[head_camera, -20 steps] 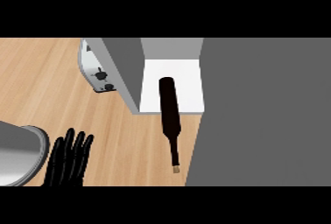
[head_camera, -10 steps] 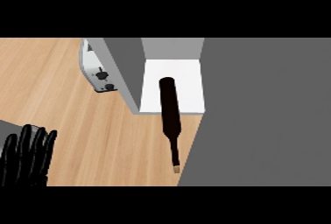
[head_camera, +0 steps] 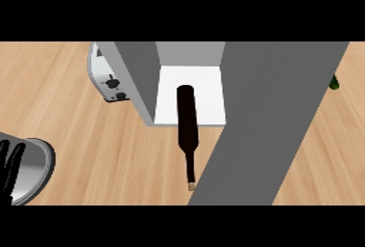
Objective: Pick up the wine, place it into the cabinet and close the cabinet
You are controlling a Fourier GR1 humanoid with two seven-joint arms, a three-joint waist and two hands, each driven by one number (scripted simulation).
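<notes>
Fingers (head_camera: 10,164) of left hand (head_camera: 8,169) straight, open, holding nothing

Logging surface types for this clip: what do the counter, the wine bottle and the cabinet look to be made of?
Counter: light wood, matte, with visible grain lines. Wine bottle: probably dark glass, near-black and smooth, with a pale tip at the neck. Cabinet: flat grey panels and a white inside floor, likely painted board; no grain shows.

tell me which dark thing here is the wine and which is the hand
The wine is the long dark bottle at centre, base in the cabinet, neck out over the counter. The left hand is the black fingers at the left edge.
</notes>
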